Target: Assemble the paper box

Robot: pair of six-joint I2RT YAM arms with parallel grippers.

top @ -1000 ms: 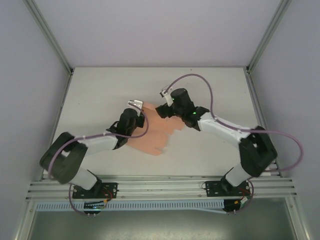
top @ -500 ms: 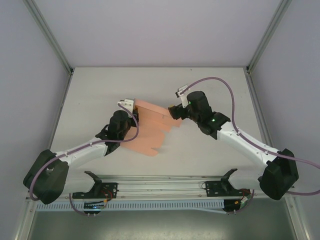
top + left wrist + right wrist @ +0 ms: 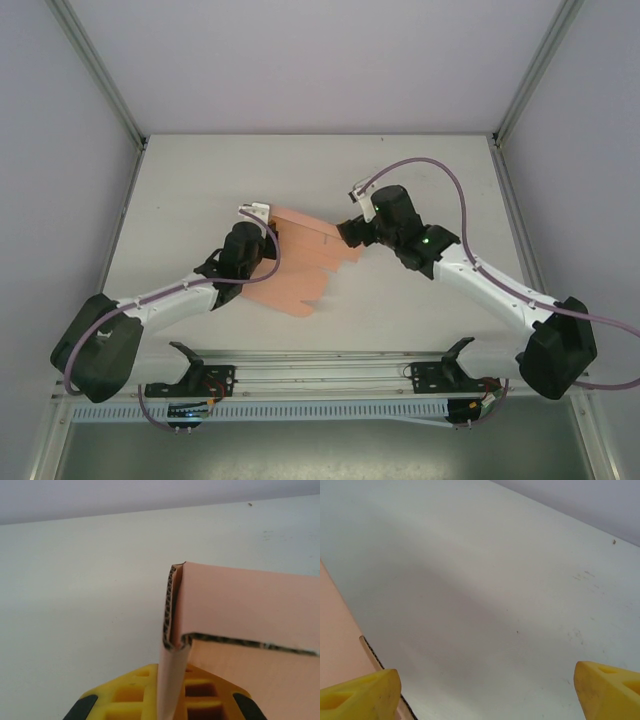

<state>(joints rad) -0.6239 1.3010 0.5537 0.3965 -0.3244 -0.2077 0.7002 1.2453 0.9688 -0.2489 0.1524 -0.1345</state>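
Since a second ago, the right arm has stretched out to the right. The right gripper (image 3: 347,232) has come off the paper box (image 3: 300,262) and now sits just beside its right edge. The left arm has stretched out too, toward the left, so more of the box shows from above.

The paper box is pink card. It lies in the middle of the desk (image 3: 190,180), between the two grippers. Most of it lies low on the desk, with stepped flaps along its right side. At its far left corner one strip (image 3: 174,680) is folded up like a little wall.

The left gripper (image 3: 258,222) is shut tight on that strip. In the left wrist view the pink strip stands up right between the yellow fingers (image 3: 125,695). The wavy brown inside of the card shows along its cut edge. Another pink wall runs off to the right from that corner.

The right gripper is wide open and holds nothing. In the right wrist view its two yellow fingertips (image 3: 362,695) stand far apart at the bottom corners, with bare white desk between them. A bit of the pink box peeks in at the left, close to the left fingertip. Whether that fingertip touches the card cannot be told.
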